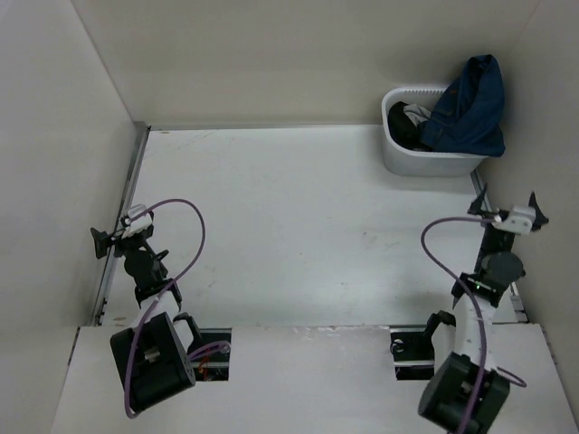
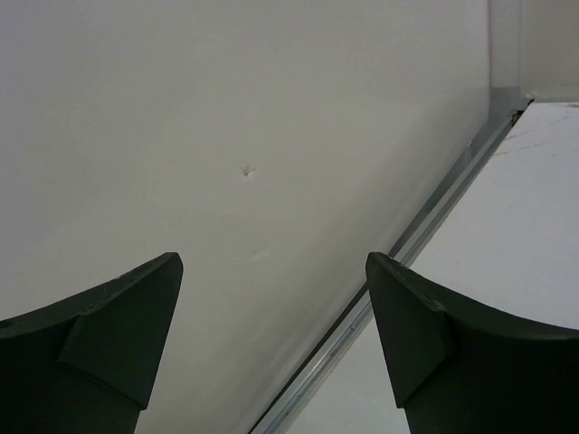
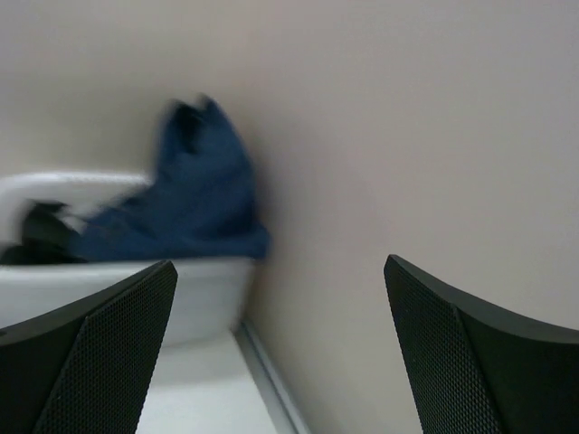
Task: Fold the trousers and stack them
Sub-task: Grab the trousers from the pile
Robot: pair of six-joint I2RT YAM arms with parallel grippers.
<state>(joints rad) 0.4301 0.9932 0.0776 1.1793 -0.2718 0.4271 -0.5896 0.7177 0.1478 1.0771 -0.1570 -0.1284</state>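
Trousers (image 1: pixel 469 107): heaped in the basket (image 1: pixel 425 165), upper right, draped over its rim.
Left gripper (image 1: pixel 98 242): fingers apart, left edge.
Right gripper (image 1: pixel 537 210): fingers apart, right edge.

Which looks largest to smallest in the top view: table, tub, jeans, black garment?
1. Table.
2. Tub and jeans, too close to rank.
3. Black garment, smallest, mostly hidden in the tub.

The trousers (image 3: pixel 194 203) look blurred, their lower part hidden inside the basket (image 3: pixel 210 294).
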